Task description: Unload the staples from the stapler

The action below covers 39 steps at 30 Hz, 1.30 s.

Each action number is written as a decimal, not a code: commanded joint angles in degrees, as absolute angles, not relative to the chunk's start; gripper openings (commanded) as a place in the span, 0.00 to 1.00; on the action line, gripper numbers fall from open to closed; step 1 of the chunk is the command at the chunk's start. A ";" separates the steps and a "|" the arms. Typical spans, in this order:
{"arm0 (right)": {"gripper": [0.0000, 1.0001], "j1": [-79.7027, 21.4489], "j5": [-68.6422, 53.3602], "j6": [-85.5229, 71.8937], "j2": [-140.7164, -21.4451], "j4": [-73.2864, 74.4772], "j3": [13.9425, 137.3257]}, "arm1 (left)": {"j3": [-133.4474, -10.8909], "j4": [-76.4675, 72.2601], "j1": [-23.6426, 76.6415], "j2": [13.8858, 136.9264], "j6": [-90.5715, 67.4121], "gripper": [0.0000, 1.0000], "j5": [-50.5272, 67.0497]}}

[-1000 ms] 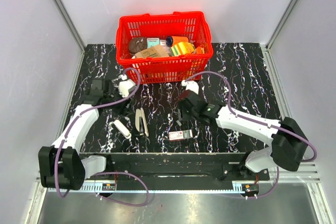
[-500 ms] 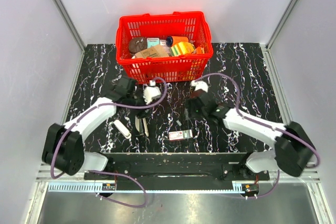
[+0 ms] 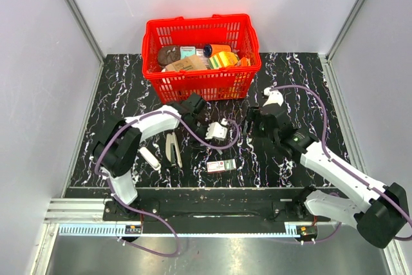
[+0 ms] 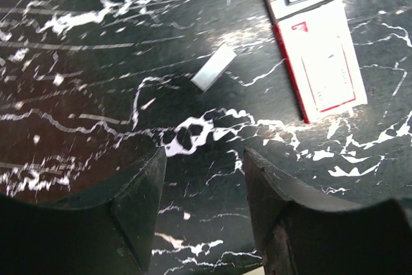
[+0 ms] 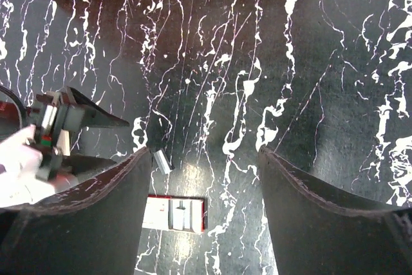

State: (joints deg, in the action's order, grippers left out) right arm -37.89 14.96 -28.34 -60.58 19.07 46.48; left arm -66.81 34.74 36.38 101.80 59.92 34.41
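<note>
The stapler (image 3: 172, 149) lies toward the bench's near edge, left of centre, its long axis running near edge to far edge. I have the left claw (image 4: 203, 159) spread and empty, to the stapler's right. The right claw (image 5: 203, 152), also spread, is farther off, so the left arm is nearer

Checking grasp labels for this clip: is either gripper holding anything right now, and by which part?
Nothing is held. The left gripper and the right gripper both stand open and empty; the stapler lies on the table, touched by neither.
</note>
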 commanded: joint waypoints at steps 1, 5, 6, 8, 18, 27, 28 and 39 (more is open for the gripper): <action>0.71 -36.65 12.92 -28.65 -58.27 19.51 46.49 | -70.22 38.58 38.84 103.88 69.78 0.56 38.23; 0.70 -35.95 11.69 -28.65 -57.48 20.13 46.49 | -73.03 40.51 40.95 107.31 71.89 0.56 37.09; 0.70 -35.95 11.43 -28.57 -57.31 20.13 46.32 | -73.73 40.69 41.31 107.92 71.98 0.57 37.09; 0.69 -35.68 10.90 -28.56 -56.95 20.39 46.23 | -75.23 40.69 42.18 109.42 71.46 0.57 37.18; 0.64 -34.45 8.26 -28.56 -56.34 21.36 45.88 | -78.31 40.69 43.86 113.03 71.10 0.56 37.44; 0.60 -32.96 6.86 -28.21 -55.20 23.38 46.41 | -80.15 40.69 45.97 114.96 70.84 0.55 36.91; 0.59 -32.78 6.59 -28.21 -55.11 23.38 46.41 | -80.24 40.69 45.97 115.05 70.93 0.54 36.83; 0.52 -31.99 5.10 -28.74 -54.84 23.47 46.41 | -79.54 43.15 46.23 115.23 71.28 0.37 32.35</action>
